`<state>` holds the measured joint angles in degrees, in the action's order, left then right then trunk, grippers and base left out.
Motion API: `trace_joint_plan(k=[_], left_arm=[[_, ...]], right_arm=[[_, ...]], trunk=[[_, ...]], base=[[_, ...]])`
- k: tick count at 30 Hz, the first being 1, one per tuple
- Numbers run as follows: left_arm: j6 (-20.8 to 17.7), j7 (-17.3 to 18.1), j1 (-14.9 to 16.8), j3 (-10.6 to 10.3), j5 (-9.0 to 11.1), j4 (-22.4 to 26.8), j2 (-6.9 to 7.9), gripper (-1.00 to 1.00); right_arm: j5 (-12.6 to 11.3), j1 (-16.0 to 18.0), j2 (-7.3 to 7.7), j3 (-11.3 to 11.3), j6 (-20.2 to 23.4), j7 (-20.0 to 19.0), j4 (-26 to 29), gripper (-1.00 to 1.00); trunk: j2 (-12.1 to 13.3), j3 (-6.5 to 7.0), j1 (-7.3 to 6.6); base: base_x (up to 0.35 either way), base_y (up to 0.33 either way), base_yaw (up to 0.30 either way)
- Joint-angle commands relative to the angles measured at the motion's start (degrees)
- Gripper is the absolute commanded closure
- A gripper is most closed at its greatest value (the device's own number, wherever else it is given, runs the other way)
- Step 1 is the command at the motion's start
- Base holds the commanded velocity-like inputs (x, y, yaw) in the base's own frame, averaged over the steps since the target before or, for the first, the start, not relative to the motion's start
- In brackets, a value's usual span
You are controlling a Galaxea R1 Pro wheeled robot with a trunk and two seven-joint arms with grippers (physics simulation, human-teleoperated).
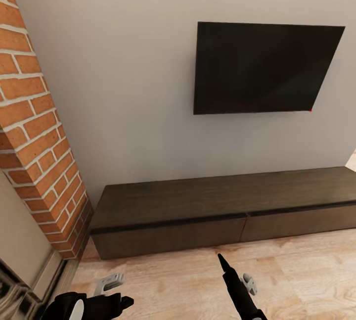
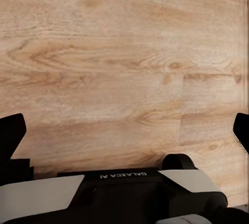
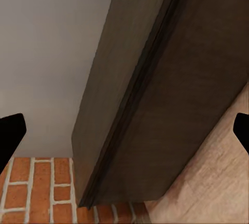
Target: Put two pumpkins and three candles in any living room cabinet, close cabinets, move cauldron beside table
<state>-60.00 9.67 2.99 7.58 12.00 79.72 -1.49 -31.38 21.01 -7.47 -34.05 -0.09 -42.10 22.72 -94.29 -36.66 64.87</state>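
Note:
The cabinet (image 1: 217, 208) is a long, low dark-brown unit against the grey wall, and both wide drawer fronts sit flush and closed. My right gripper (image 1: 222, 262) points at the cabinet from a short way off above the floor. In the right wrist view this gripper (image 3: 124, 133) is open, with the cabinet's front and top (image 3: 155, 105) between its spread fingertips and nothing held. My left gripper (image 1: 123, 302) hangs low at the left. In the left wrist view it (image 2: 124, 130) is open over bare wooden floor. The pumpkins, candles, cauldron and table are out of view.
A black TV (image 1: 264, 68) hangs on the wall above the cabinet. A red brick column (image 1: 34, 137) stands at the left, close to the cabinet's left end. Light wooden floor (image 1: 306, 275) runs in front of the cabinet. White parts of my grippers (image 1: 109, 283) show low down.

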Motion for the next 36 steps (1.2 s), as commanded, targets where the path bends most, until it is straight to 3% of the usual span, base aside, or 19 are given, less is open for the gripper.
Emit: trace_joint_plan(k=[1,6,11,15,18,20,36], left_arm=[[0.00,0.00,0.00,0.01,0.30,0.00,0.00,-1.00],[0.00,0.00,0.00,0.04,1.70,-0.03,0.14,-1.00],[0.00,-0.15,0.00,0.03,3.35,-0.84,0.20,-1.00],[0.00,-0.17,0.00,-0.02,3.92,-0.74,0.05,-1.00],[0.00,-0.17,0.00,-0.06,4.11,-0.71,0.06,-1.00],[0.00,-0.18,0.00,-0.03,4.15,-0.71,0.02,-1.00],[0.00,-0.10,0.00,-0.02,4.53,-0.70,-0.09,-1.00]], right_arm=[[0.05,0.00,-0.05,0.03,-0.33,-0.21,0.08,-1.00],[-0.47,0.04,-0.10,-0.16,-1.42,-0.45,0.13,-1.00],[-2.60,0.19,-0.73,-0.37,-1.34,-0.52,0.05,-1.00],[-6.62,0.24,-0.76,-0.40,-1.32,-0.63,0.09,-1.00],[-11.06,0.25,-0.71,-0.29,-1.39,-0.72,0.03,-1.00],[-12.16,0.25,-0.72,-0.09,-1.50,-0.90,0.04,-1.00],[-13.11,0.26,-0.82,0.11,-1.80,-1.24,0.10,-1.00]], trunk=[[-0.42,-0.19,0.23],[-2.42,-1.08,1.32],[-4.43,-1.98,2.42],[-6.03,-2.70,3.30],[-7.23,-3.24,3.96],[-8.04,-3.60,4.40],[-14.45,-6.47,7.91]], base=[[0.000,0.000,0.000],[0.000,0.000,0.000],[0.000,0.000,0.000],[0.000,0.000,0.000],[0.000,0.000,0.000],[0.000,0.000,0.000],[0.000,0.000,0.000]])
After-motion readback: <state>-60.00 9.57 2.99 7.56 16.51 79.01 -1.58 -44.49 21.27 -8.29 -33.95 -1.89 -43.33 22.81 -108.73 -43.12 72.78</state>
